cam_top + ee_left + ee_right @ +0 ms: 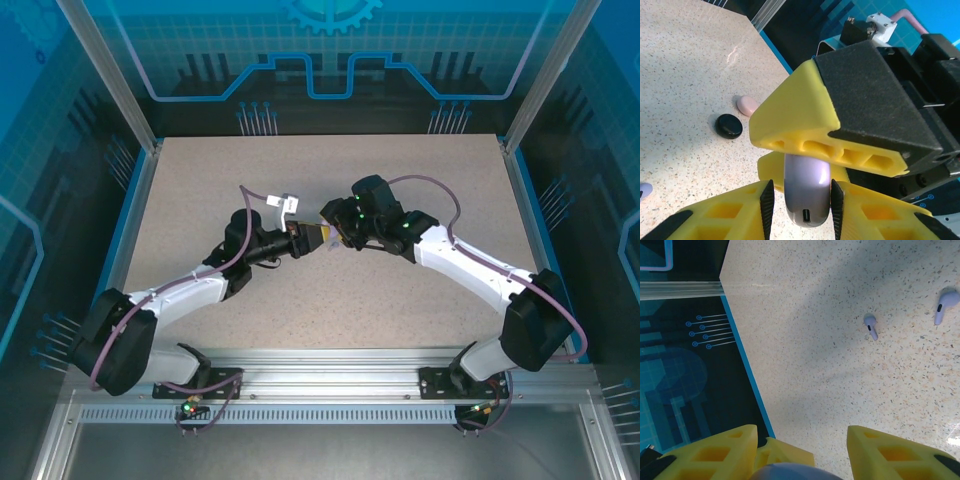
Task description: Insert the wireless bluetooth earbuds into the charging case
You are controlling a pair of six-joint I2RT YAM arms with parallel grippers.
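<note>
A lilac charging case [806, 187] hangs above the table, its charging port facing the left wrist camera. My right gripper [799, 440] is shut on it, one yellow finger [800, 120] above the case and the other behind it. My left gripper [800, 202] straddles the case's port end with its black pads [767, 205] slightly off the sides, a thin gap on the left. Both grippers meet mid-table [325, 238]. Two lilac earbuds [870, 326] [945, 305] lie on the table beyond the right gripper. The case's rounded top [785, 473] peeks in between the right fingers.
A black round case [729, 126] and a pale pink one [747, 105] lie side by side on the speckled table [400, 320]. A lilac bit [643, 190] shows at the left wrist view's edge. The table's blue-trimmed edge [747, 375] shows in the right wrist view.
</note>
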